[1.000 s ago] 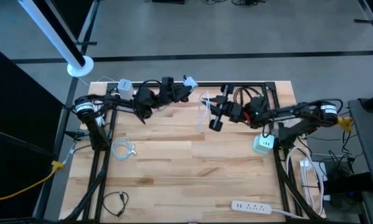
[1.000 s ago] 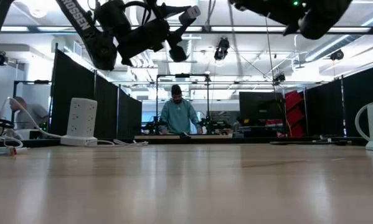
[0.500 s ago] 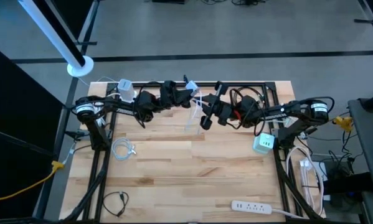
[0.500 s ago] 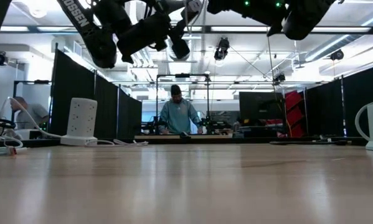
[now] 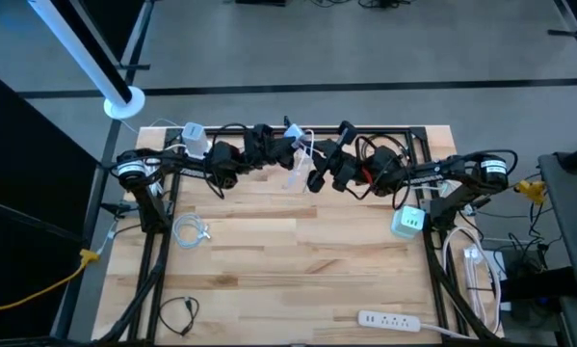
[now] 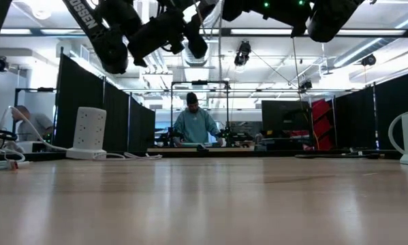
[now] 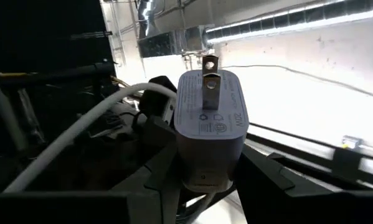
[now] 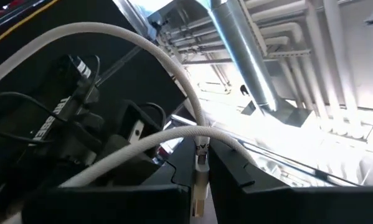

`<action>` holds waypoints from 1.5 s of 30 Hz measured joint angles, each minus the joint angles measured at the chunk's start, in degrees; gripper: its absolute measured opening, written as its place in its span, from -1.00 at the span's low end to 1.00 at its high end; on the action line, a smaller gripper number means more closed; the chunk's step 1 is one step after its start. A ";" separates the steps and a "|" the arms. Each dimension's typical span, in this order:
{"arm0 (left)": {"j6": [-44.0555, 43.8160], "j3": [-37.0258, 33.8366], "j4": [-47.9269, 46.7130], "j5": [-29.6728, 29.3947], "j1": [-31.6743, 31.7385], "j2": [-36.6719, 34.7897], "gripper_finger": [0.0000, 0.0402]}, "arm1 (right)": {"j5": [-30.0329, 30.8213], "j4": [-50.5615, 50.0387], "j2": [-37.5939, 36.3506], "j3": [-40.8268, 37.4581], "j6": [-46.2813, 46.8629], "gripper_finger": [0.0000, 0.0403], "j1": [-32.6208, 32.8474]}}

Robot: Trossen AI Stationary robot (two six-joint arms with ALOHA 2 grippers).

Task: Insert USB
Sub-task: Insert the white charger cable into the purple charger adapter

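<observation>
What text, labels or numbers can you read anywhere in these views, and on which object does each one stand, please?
"OSSEN": white letters on the dark arm link in the low view, its start cut off by the picture's edge.
Wall charger held in the left tool: grey print and symbols, too blurred to read.
White USB cable in the right tool: dark marking, too small to read.
</observation>
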 joint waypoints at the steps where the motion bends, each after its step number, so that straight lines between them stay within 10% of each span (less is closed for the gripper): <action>1: -0.30 0.28 0.11 0.03 -0.01 -0.03 -0.41 | 0.09 0.07 0.00 0.13 -0.19 -0.92 -0.01; 45: -1.72 3.88 -0.24 0.61 0.68 -0.01 -0.41 | -1.48 -0.31 3.61 6.66 -5.91 -0.92 -2.79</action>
